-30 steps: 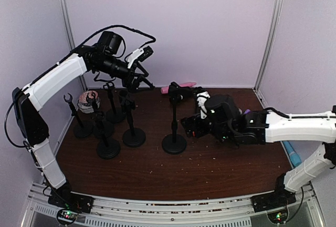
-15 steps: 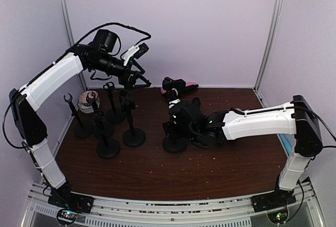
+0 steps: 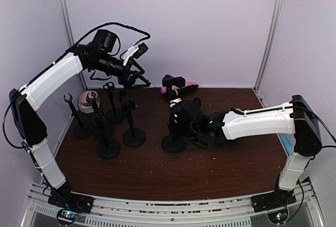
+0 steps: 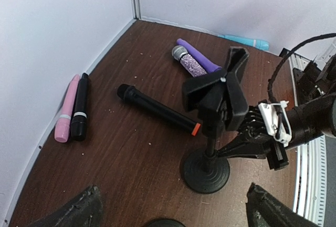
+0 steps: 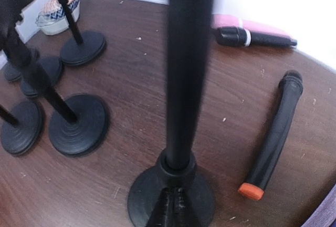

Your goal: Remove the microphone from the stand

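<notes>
two fingers of the right pincer have just snapped together, tips partway up the stand, pinching nothing we can see. we read its clip as empty, removal likely done; the black microphone lies flat beyond the tips, rightward. other stands crowd their left, so free room is rightward.

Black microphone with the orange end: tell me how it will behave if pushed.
The black microphone lies on its side and is a round cylinder, so it would probably roll. Its straight body looks rigid, so it is unlikely to be floppy.
</notes>
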Controlling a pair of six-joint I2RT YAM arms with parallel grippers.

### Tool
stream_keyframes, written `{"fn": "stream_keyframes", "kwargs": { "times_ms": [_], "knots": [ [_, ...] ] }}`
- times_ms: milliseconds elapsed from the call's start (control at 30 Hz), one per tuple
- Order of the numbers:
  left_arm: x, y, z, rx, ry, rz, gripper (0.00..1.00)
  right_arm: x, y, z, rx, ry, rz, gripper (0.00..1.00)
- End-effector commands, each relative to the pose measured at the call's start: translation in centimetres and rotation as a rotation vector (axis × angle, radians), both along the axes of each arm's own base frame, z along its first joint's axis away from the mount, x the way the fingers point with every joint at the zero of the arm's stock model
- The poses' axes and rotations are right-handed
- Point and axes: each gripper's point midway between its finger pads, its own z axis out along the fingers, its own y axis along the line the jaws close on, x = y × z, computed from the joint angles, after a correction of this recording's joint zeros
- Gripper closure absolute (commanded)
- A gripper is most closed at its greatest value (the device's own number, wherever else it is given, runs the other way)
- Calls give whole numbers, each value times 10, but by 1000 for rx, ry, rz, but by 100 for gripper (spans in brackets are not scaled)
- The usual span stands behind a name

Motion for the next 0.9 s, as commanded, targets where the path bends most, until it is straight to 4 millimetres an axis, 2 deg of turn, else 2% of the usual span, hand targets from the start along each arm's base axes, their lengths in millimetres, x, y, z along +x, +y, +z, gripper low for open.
{"fn": "stream_keyframes", "kwargs": {
  "times_ms": [0, 300, 400, 433, 533, 600, 667, 767, 867],
  "knots": [
    [-3, 0, 3, -24, 11, -20, 2, 7, -7, 42, 91, -72, -23, 100],
    [-22, -12, -12, -68, 114, -103, 3, 10, -13, 133, 340, -141, 78, 100],
    [-25, -17, -19, -56, 124, -114, 4, 10, -17, 142, 343, -145, 86, 99],
    [-26, -17, -19, -57, 128, -116, 4, 10, -18, 138, 335, -140, 84, 89],
    [-25, -18, -15, -63, 120, -114, 4, 4, -19, 107, 324, -90, 91, 75],
    [-24, -18, -12, -65, 111, -115, 3, -6, -20, 73, 310, -33, 101, 53],
    [-24, -16, -12, -62, 105, -111, 4, -13, -21, 50, 300, 2, 93, 35],
    [-24, -14, -11, -58, 98, -111, 3, -19, -21, 21, 281, 49, 67, 28],
    [-26, -13, -9, -55, 95, -115, 3, -18, -21, 14, 299, 56, 46, 26]
  ]
}}
